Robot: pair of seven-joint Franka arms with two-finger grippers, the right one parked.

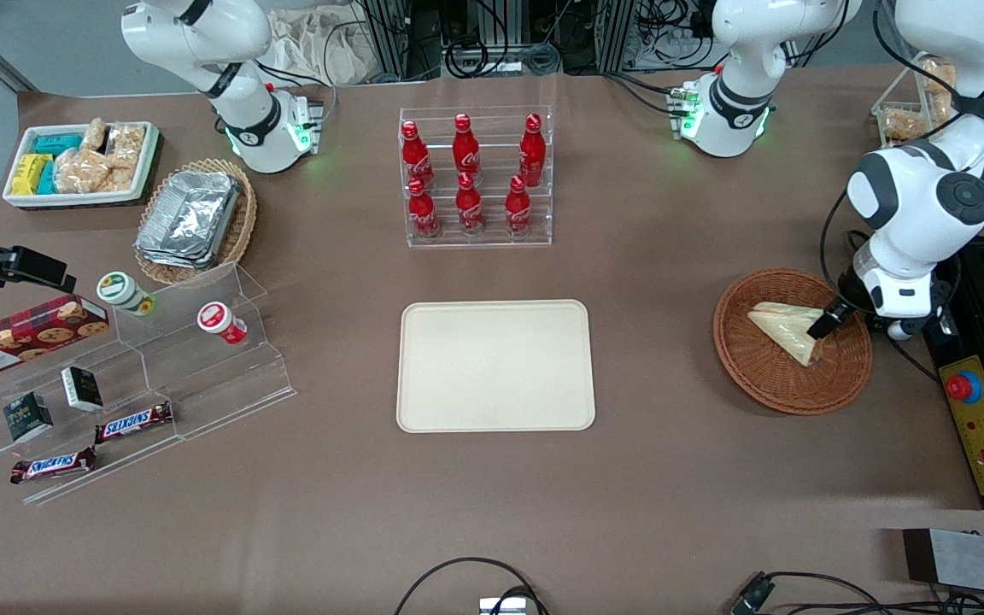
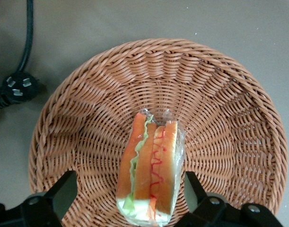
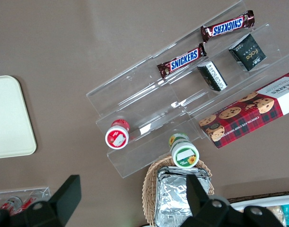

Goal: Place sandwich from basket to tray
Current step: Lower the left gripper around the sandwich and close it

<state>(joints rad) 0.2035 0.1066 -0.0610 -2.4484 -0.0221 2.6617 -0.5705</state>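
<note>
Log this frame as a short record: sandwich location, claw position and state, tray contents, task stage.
sandwich: wrapped wedge lying in the basket
claw: open, above the basket, its fingers over the sandwich, not closed on it
tray: nothing on it, toward the parked arm's end from the basket
task stage: grasp not yet made; sandwich not lifted

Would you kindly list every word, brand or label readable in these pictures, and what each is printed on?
"SNICKERS": each of two Snickers bars on the acrylic step display.
"WALKERS": cookie box.
"foice", roughly: dark small box; uncertain.
Coca-Cola bottles: white script too small to read.
Control box, cup lids: unreadable.
Sandwich, basket, tray: no text.
End effector open, above the sandwich.
</note>
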